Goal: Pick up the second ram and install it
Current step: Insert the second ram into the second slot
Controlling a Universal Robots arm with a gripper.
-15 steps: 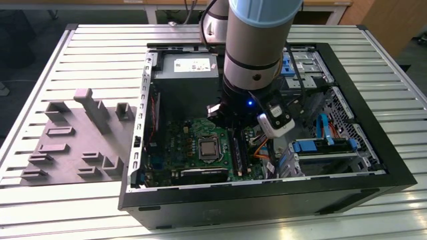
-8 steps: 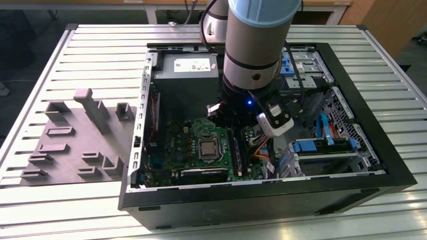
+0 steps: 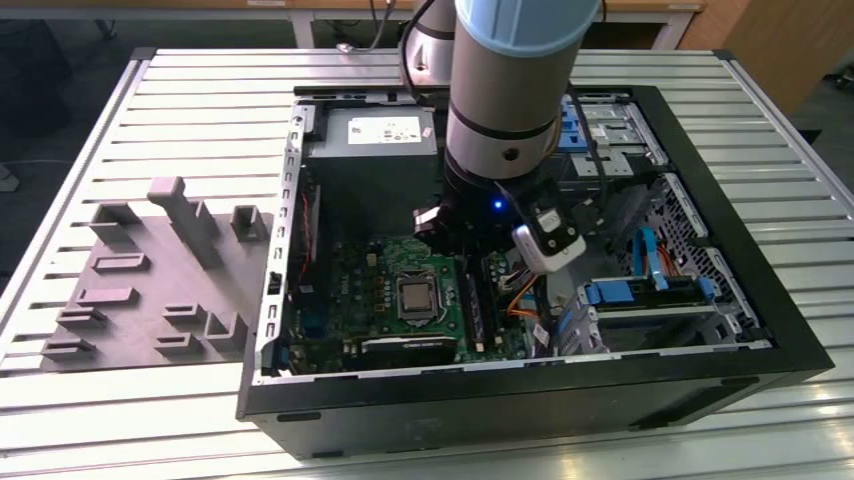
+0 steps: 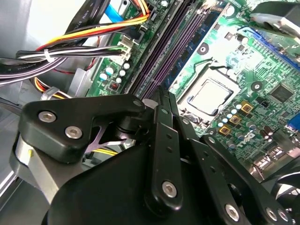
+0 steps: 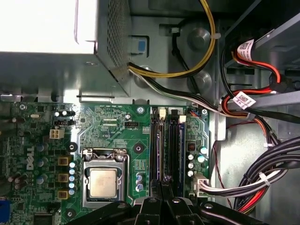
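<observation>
Black claw [image 4: 164, 101], fingers pressed narrow together with nothing visibly held, hovers above the green board's [image 5: 117, 136] long slots [image 5: 168, 145].

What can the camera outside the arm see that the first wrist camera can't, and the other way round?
The exterior view alone takes in the whole open computer case, the slatted table, the grey plastic holder tray beside the case and the robot arm. The first wrist view alone gives a close look at the long black memory slots and the yellow cables. Both show the green motherboard with its square silver processor.
</observation>
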